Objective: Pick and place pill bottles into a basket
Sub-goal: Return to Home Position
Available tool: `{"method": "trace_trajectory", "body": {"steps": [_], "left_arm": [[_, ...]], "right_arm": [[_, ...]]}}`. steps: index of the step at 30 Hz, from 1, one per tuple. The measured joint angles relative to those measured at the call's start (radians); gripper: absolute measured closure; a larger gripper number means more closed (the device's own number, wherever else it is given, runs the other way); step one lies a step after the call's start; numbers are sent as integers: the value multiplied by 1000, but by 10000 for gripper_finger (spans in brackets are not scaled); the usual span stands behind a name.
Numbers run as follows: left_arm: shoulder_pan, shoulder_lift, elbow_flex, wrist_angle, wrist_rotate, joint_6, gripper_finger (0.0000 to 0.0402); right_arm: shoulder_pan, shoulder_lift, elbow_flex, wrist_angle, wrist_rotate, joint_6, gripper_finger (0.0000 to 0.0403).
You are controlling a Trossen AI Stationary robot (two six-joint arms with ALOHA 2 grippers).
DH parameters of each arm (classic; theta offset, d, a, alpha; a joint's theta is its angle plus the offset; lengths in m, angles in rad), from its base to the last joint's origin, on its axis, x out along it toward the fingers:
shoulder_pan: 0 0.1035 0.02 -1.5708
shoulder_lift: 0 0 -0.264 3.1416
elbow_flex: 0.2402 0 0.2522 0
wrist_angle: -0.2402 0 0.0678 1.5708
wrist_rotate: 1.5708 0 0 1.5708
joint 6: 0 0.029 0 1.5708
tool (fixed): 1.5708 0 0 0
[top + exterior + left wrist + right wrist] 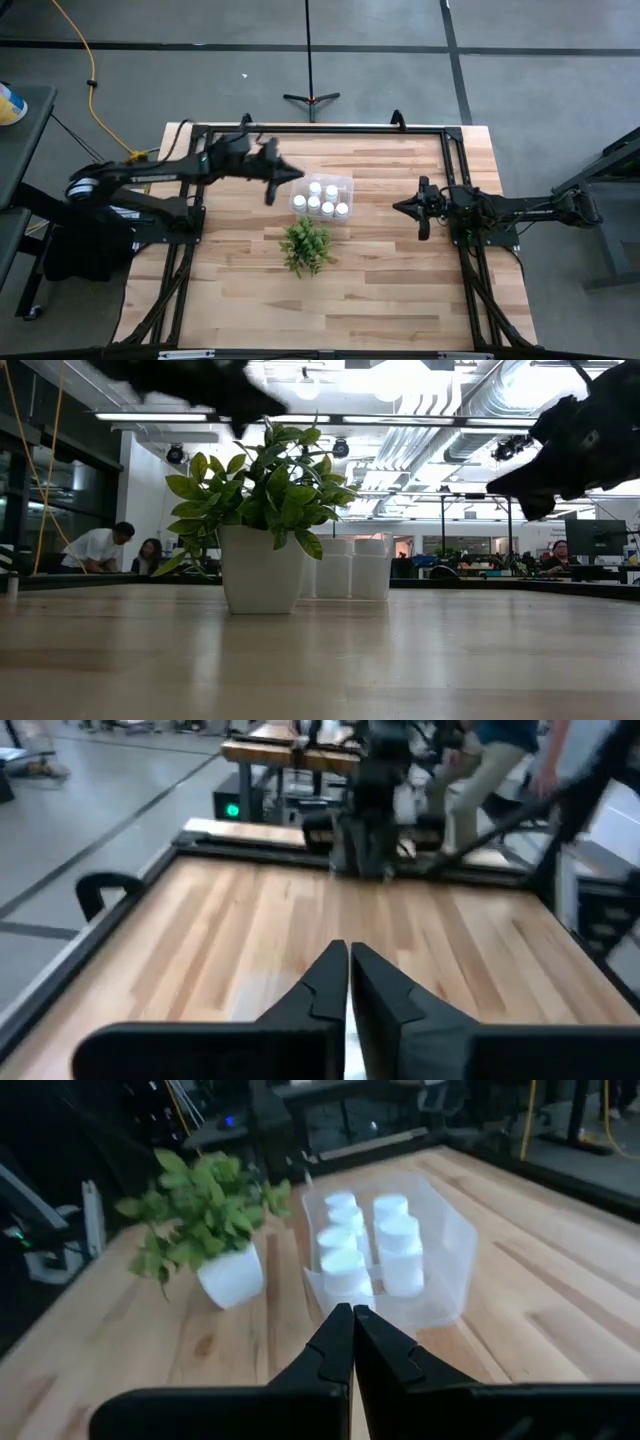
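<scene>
Pill bottles point(343, 1262): all six that you can count stand upright and close together inside the basket. No bottle shows loose on the table point(400, 290).

Basket point(346, 184): it sits near the middle of the table, just beside the plant point(306, 246) but apart from its pot. From the low view the plant hides part of it.

Left gripper point(348, 952): the fingers are slightly open with nothing between them. It hangs above the table just beside the basket's left end (the closer of your two arms).

Right gripper point(352, 1314): the fingers are closed on nothing. It is raised, well apart from the basket on its right side, and points toward it.

Step in hand: with every bottle in the bin, I judge the sorting done. What remains is taking both arms back to rest.

Doing it well: move the left arm with the most care, because it is the one next to the basket's rim. Raise it clear first, then draw it back along its own side, so no link sweeps across the bin or the leaves. The right arm has open wood beneath it and can retract directly. Keep both sets of fingers as they are, since opening them near the rim gains you nothing.

Risk: the bin is light and see-through, so a brush from the left wrist would probably slide it or tip the bottles.
</scene>
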Motion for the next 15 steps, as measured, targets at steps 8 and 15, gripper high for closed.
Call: {"method": "trace_trajectory", "body": {"steps": [8,15], "left_arm": [[57,-355,-407,159,1,-16,380],[59,-636,-765,488,-15,-156,368]], "right_arm": [[0,-13,0,94,-27,13,402],[0,-13,0,102,-35,24,402]]}}
